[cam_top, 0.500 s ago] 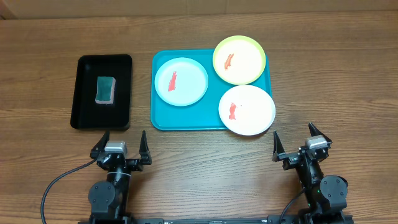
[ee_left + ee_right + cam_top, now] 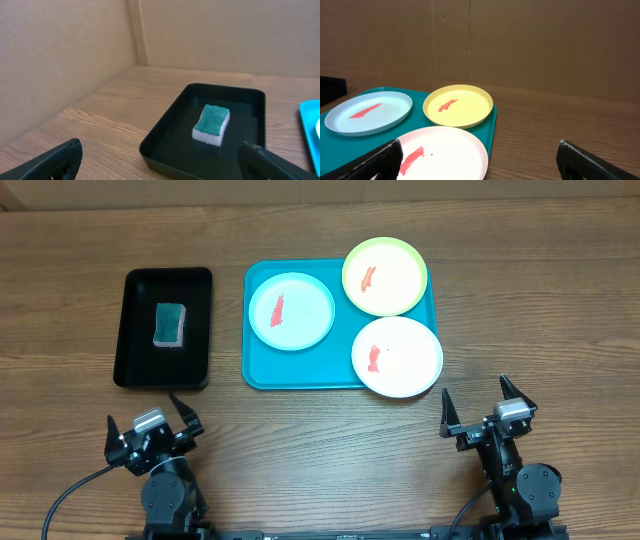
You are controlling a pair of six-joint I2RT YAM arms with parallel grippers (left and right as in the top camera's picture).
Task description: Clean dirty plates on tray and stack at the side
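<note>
Wood table (image 2: 560, 280), dirty plates (image 2: 397, 357) beyond right gripper (image 2: 475, 388)

Turquoise tray (image 2: 262, 370). Light blue plate (image 2: 305, 325), yellow-green plate (image 2: 398, 270) and white plate (image 2: 412, 360), each marked with a red-orange smear; the white one also has a small red dot. Glossy black tray (image 2: 135, 330). Sponge (image 2: 170, 323): green top, white base. Table (image 2: 80, 240): brown wood grain. Wall (image 2: 545, 40): plain tan

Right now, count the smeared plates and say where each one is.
3, all on the tray: light blue plate at left, yellow-green plate overhanging the far right corner, white plate overhanging the near right corner. None looks hidden.
</note>
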